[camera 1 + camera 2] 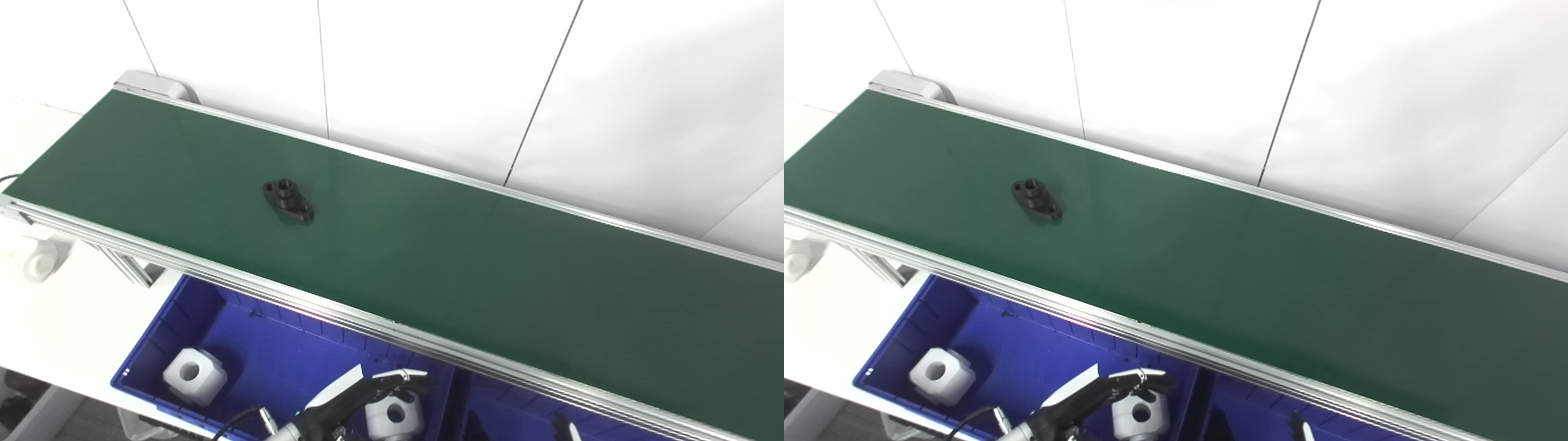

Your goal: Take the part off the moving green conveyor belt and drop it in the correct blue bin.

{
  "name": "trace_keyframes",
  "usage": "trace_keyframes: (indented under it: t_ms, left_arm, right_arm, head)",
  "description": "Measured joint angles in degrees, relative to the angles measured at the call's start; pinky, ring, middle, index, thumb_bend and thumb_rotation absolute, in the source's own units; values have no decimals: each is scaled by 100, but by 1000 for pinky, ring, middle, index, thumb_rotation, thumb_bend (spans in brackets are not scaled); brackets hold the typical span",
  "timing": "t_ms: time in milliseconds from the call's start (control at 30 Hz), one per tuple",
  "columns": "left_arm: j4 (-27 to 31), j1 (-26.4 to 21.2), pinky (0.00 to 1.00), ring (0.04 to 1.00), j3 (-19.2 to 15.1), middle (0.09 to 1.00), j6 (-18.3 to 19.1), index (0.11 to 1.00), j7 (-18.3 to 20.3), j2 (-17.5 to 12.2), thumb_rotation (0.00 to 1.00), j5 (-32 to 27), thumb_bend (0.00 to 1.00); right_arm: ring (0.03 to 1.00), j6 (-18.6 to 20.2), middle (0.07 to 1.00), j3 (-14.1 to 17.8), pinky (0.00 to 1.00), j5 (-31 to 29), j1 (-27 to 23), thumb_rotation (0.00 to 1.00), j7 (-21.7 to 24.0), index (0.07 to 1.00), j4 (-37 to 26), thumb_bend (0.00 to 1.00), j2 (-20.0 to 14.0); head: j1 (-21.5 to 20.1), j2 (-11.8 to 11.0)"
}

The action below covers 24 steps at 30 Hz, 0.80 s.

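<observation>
A black flanged part (pixel 288 200) with a raised hub and holes lies on the green conveyor belt (pixel 465 263), left of the belt's middle, with nothing touching it. My left hand (pixel 361 397) is low at the bottom edge, over the left blue bin (pixel 184 318). Its fingers are stretched out and apart above a white block (pixel 395 418), holding nothing. Only a dark fingertip of my right hand (pixel 566 429) shows at the bottom edge, over the right blue bin (pixel 508 413). Both hands are well below and in front of the belt.
A second white block (pixel 195 375) sits in the left bin's near-left corner. A dark shape (pixel 471 427) pokes up in the right bin. The belt's aluminium rail (pixel 343 318) runs between bins and belt. A white fitting (pixel 40 262) sits under the belt's left end.
</observation>
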<state>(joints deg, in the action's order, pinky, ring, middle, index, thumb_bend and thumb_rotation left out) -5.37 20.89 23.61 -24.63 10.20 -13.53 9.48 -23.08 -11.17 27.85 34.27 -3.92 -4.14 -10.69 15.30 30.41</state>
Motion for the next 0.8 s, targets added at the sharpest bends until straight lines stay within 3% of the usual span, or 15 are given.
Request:
trace_keyframes:
  t_ms: [467,733,800]
  left_arm:
    - [-169,-135,765,826,210,856,-2,814,-316,-83,117,-13,940]
    - [-342,-205,739,809,377,844,-5,805,-528,-99,122,-13,938]
    - [-354,-223,739,810,407,843,-6,803,-616,-125,125,-12,936]
  right_arm:
    - [859,-34,896,-95,775,2,-136,216,-235,933,204,828,-16]
    - [879,-63,921,-637,786,-381,-302,187,-821,956,352,816,-390]
    - [841,-65,901,-833,705,-434,-333,181,-1182,942,352,833,-495]
  head:
    - [-18,-202]
    - [61,-395]
    - [70,-396]
